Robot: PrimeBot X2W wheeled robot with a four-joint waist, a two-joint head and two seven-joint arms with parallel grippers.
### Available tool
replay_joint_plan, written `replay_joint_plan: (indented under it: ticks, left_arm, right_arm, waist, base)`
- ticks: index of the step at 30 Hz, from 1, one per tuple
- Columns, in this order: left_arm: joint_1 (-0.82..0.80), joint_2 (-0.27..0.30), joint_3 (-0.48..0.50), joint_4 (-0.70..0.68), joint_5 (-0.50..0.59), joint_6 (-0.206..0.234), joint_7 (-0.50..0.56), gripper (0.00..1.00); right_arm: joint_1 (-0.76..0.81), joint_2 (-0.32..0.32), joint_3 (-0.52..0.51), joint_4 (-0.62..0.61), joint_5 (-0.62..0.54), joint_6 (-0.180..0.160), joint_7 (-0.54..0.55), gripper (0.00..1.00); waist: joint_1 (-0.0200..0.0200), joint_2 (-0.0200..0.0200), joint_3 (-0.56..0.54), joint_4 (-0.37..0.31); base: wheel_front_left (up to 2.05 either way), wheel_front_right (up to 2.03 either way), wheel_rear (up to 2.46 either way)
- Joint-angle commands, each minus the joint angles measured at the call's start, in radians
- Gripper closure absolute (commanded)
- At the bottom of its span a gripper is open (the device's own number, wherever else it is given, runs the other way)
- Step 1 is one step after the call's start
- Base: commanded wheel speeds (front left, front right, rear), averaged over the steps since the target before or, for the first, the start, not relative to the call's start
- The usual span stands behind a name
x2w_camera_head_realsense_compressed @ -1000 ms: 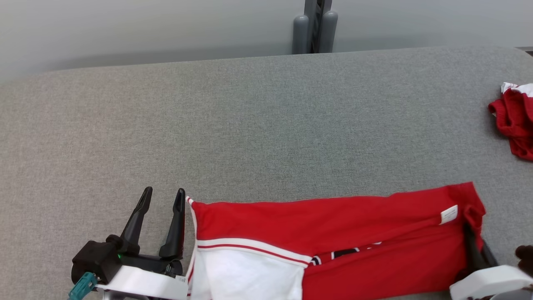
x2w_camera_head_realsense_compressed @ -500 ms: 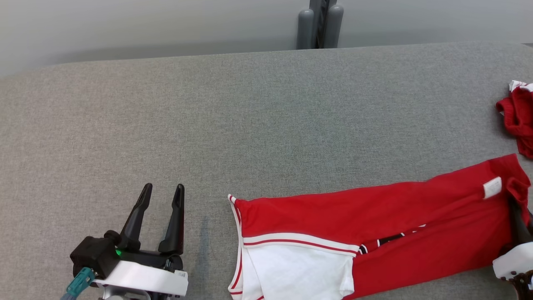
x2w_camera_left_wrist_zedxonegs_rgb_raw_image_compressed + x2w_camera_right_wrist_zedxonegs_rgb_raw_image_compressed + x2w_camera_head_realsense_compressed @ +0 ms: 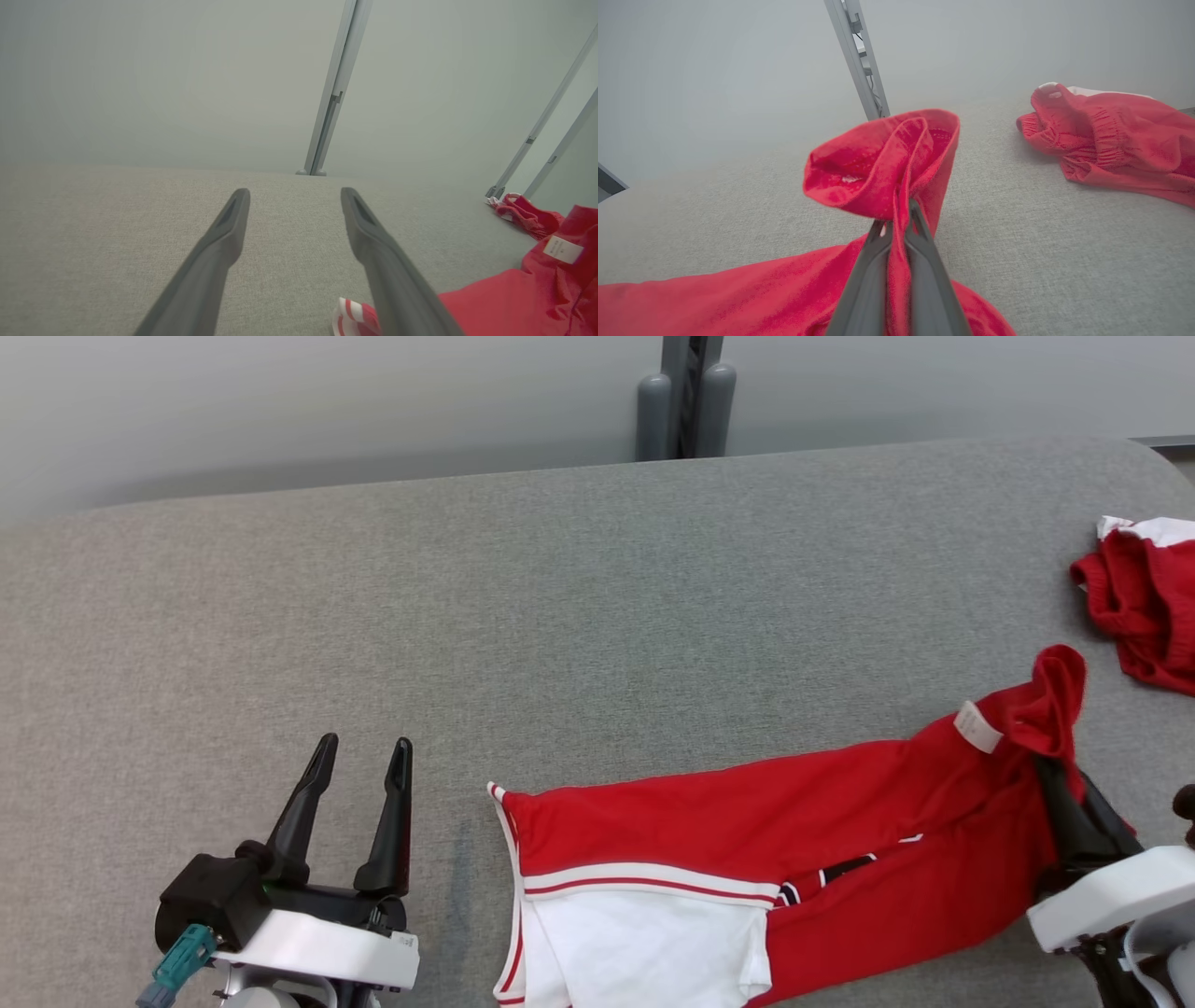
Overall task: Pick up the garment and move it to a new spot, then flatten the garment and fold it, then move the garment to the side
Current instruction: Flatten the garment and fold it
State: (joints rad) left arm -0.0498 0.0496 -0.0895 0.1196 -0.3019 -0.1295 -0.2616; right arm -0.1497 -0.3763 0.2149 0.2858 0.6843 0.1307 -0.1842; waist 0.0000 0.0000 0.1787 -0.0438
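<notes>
The garment (image 3: 747, 831) is red with a white striped panel and lies stretched along the front of the grey table (image 3: 560, 616). My right gripper (image 3: 1060, 779) is shut on its right end, which is lifted and bunched with a white label showing. In the right wrist view, the red cloth (image 3: 878, 163) folds over the closed fingertips of the right gripper (image 3: 896, 221). My left gripper (image 3: 364, 756) stands open and empty just left of the garment's striped edge, apart from it. The left wrist view shows the left gripper (image 3: 294, 196) spread wide over bare table, with the garment (image 3: 514, 298) at lower right.
A second crumpled red cloth (image 3: 1139, 607) lies at the table's right edge, close beyond the held end; it also appears as a red heap (image 3: 1111, 135) in the right wrist view. A grey post (image 3: 681, 401) stands behind the table's far edge.
The right gripper has dragged the garment to the right, away from the left gripper, and lifted its right end off the table. The left gripper has stayed put. The head camera shifted slightly.
</notes>
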Motion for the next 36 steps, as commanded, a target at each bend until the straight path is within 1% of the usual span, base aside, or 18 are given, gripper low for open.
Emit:
replay_joint_plan:
  ticks: [1,4,10,14,17,22,26,27,31,36]
  left_arm:
    - [-0.004,0.003,0.004,0.000,-0.002,-0.001,-0.003,0.00]
    - [-0.004,0.003,0.008,0.002,-0.008,-0.001,-0.003,0.00]
    - [-0.020,0.003,0.008,-0.001,-0.020,-0.001,-0.003,0.00]
    - [-0.025,0.003,0.008,0.001,-0.025,-0.001,-0.003,0.00]
    - [-0.024,0.003,0.011,0.002,-0.029,-0.001,-0.003,0.00]
    - [-0.027,0.003,0.014,0.006,-0.038,-0.001,-0.003,0.00]
    - [-0.034,0.003,0.004,0.011,-0.051,-0.001,-0.003,0.00]
    - [-0.034,0.003,0.004,0.011,-0.051,-0.001,-0.003,0.00]
    - [-0.041,0.003,-0.001,0.014,-0.063,-0.001,-0.003,0.00]
    - [-0.044,0.003,-0.001,0.017,-0.074,-0.001,-0.003,0.00]
  right_arm:
    - [0.011,0.005,0.003,-0.020,0.012,0.000,0.012,1.00]
    - [0.033,0.040,0.017,-0.112,0.051,0.000,0.070,1.00]
    - [0.077,0.177,0.008,-0.269,0.167,0.000,0.182,1.00]
    - [0.102,0.259,0.039,-0.341,0.204,0.000,0.256,1.00]
    - [0.120,0.297,0.077,-0.375,0.225,0.000,0.300,1.00]
    - [0.139,0.321,0.146,-0.398,0.254,0.000,0.332,1.00]
    - [0.128,0.324,0.203,-0.380,0.294,0.000,0.309,1.00]
    - [0.128,0.324,0.203,-0.380,0.294,0.000,0.309,1.00]
    - [0.104,0.323,0.263,-0.336,0.332,0.000,0.265,1.00]
    - [0.065,0.323,0.316,-0.250,0.340,0.000,0.224,1.00]
  waist:
    - [0.0000,0.0000,-0.003,-0.007]
    - [0.0000,0.0000,-0.007,-0.020]
    - [0.0000,0.0000,-0.017,-0.029]
    - [0.0000,0.0000,-0.021,-0.025]
    - [0.0000,0.0000,-0.021,-0.016]
    - [0.0000,0.0000,-0.018,0.008]
    - [0.0000,0.0000,-0.013,0.037]
    - [0.0000,0.0000,-0.013,0.037]
    - [0.0000,0.0000,-0.010,0.070]
    - [0.0000,0.0000,-0.003,0.104]
  base:
    - [0.00,0.00,0.00]
    - [0.00,0.00,0.00]
    - [0.00,0.00,0.00]
    - [0.00,0.00,0.00]
    - [0.00,0.00,0.00]
    - [0.00,0.00,0.00]
    - [0.00,0.00,0.00]
    - [0.00,0.00,0.00]
    - [0.00,0.00,0.00]
    - [0.00,0.00,0.00]
